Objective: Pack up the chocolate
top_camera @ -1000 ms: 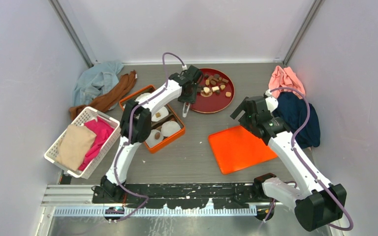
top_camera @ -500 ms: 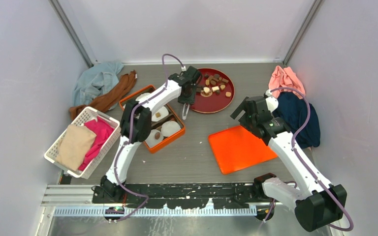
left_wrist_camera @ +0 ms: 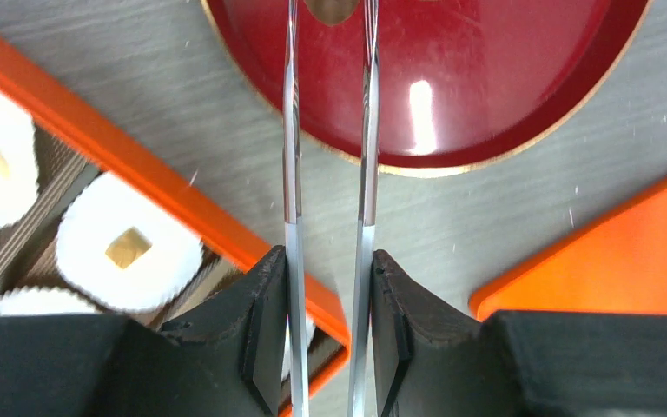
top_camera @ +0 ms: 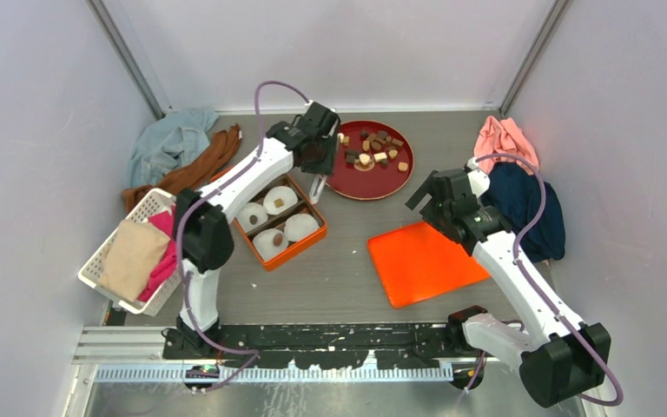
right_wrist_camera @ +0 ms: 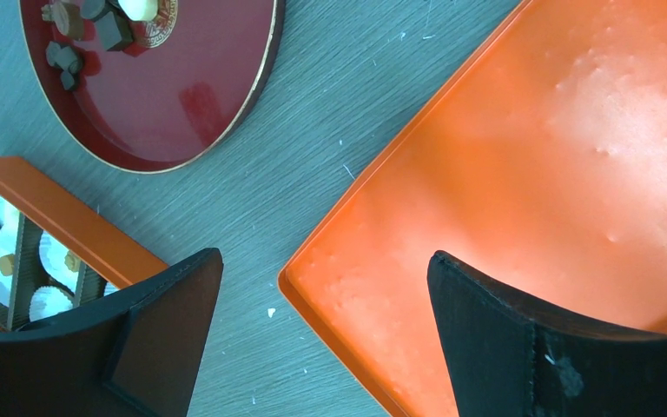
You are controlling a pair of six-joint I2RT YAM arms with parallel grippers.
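Chocolate [top_camera: 366, 159] sits mostly on red plate [top_camera: 360, 182], few pcs in orange box [top_camera: 297, 248], so L gripper [left_wrist_camera: 328, 261] squeezes tweezers [left_wrist_camera: 288, 174] onto one tan pc [left_wrist_camera: 330, 9], prob. to ferry it, while R gripper [right_wrist_camera: 323, 261] hangs wide apart over lid [right_wrist_camera: 530, 174], out of the way.

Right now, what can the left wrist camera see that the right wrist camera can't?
Only the left wrist camera clearly shows thin metal tweezers gripped in the left tool, a brownish piece at their tips. Only the right wrist camera shows a bunch of loose chocolate pieces, and the open right tool. Both show the red plate, the orange box with white paper cups, the orange lid and the grey table.
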